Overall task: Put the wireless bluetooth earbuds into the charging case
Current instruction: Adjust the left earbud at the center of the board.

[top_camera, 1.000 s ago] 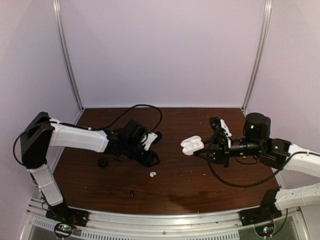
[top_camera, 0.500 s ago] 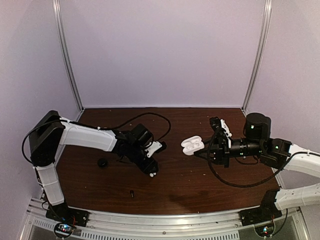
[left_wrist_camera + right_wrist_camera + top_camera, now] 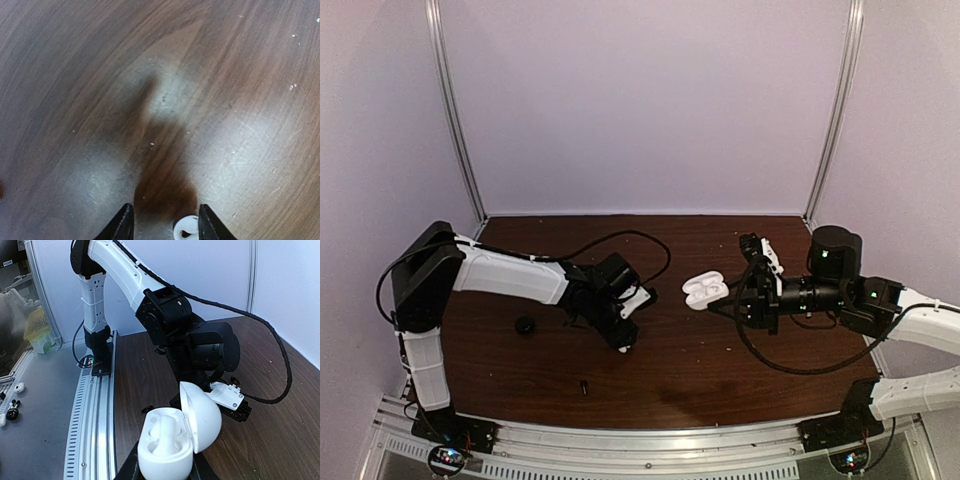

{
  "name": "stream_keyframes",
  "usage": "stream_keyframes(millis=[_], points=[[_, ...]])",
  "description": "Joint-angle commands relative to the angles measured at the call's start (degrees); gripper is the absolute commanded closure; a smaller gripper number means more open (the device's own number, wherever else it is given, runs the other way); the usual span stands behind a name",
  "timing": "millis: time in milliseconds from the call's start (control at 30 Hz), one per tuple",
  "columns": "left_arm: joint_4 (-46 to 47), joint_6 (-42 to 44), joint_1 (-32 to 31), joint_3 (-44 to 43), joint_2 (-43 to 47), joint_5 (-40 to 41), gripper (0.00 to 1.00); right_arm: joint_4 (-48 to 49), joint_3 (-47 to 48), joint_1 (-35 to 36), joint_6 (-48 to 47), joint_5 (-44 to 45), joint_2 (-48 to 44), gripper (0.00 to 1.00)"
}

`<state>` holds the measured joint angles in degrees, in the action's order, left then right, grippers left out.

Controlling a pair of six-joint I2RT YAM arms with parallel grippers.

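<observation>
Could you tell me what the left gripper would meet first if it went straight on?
Likely the tiny glossy white earbud lying within the open left gripper, on the dark wooden table; depth is unclear.

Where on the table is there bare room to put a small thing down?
Free: the far strip of the table, behind the case; also the near front, from the black bit toward the right arm. Crowded: the middle, where the left claw straddles an earbud.
</observation>
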<state>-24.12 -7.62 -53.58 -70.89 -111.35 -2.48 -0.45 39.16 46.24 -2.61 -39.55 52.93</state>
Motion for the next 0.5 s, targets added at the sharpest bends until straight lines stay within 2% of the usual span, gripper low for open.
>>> stream_keyframes(millis=[0, 467], points=[[-2.9, -2.7, 0.9, -1.4, -0.6, 7.5, 0.57, 0.8, 1.2, -0.2, 0.1, 1.1, -1.2, 1.0], [-3.1, -7.3, 5.1, 7.2, 6.4, 8.0, 0.62, 0.8, 0.6, -0.2, 0.0, 1.3, -1.9, 1.0]])
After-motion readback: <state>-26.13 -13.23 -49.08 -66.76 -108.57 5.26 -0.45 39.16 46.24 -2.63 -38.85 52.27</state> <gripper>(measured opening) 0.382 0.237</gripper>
